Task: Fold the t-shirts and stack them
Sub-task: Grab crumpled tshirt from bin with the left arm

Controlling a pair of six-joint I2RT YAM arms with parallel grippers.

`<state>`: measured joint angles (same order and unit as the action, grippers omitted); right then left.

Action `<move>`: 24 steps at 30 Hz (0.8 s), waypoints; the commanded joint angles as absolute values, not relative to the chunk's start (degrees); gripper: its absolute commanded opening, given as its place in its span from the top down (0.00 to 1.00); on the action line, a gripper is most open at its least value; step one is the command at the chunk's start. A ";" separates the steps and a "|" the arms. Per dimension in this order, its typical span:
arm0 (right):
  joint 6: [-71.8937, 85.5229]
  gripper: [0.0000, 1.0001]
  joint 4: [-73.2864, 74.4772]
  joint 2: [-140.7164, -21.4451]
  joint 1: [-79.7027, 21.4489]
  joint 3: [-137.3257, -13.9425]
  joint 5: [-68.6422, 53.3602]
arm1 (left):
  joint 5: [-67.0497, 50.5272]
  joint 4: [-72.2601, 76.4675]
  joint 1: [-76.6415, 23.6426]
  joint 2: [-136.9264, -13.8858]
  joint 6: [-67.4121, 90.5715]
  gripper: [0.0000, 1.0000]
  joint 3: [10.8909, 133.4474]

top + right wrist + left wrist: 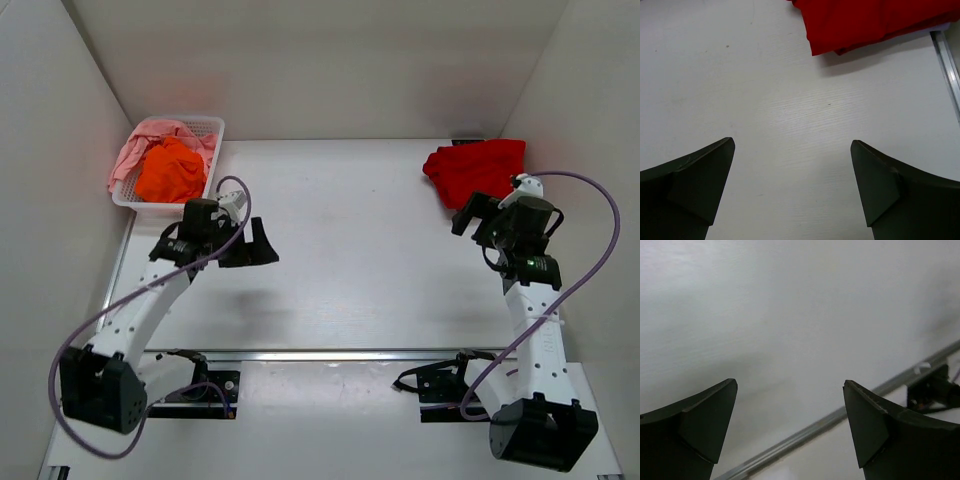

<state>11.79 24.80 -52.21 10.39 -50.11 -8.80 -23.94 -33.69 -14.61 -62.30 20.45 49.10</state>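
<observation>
Left gripper (pixel 252 250) and right gripper (pixel 472 215) gaped empty; the orange t-shirt (pixel 170 172), upper left, wanted a pinch at 1 hem.

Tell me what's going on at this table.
Nothing is held at this moment. The left end effector hangs open over bare table beside the white basket, where the orange t-shirt and pink t-shirt lie crumpled. The right end effector, also open, hovers just short of the red t-shirt at the far right of the table.

White table (pixel 350 240) enclosed by plain white walls (pixel 320 60).
</observation>
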 commanded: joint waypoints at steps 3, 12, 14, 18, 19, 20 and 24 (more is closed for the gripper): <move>12.13 0.01 22.24 -52.29 11.42 -49.39 -11.68 | -19.59 -36.40 -5.39 -70.92 10.55 0.01 63.18; 13.71 0.01 18.63 -54.93 5.28 -46.75 -12.83 | -5.91 -26.89 1.85 -87.68 15.63 0.99 85.22; 14.15 0.01 18.11 -56.33 4.66 -46.67 -13.09 | -4.49 -28.38 3.08 -92.88 16.87 0.54 90.41; 13.28 0.01 16.61 -58.62 5.89 -47.19 -15.11 | -0.10 -29.44 3.78 -102.38 16.96 0.37 97.72; 13.18 0.01 16.26 -59.15 6.67 -47.63 -15.55 | 2.35 -29.10 4.04 -104.48 16.53 0.34 98.69; 13.01 0.01 15.74 -59.41 7.20 -47.81 -15.64 | 3.07 -29.27 4.13 -106.42 16.44 0.35 100.18; 12.22 0.01 15.30 -60.99 7.91 -49.13 -16.17 | 4.66 -27.87 5.18 -111.09 16.53 0.33 103.35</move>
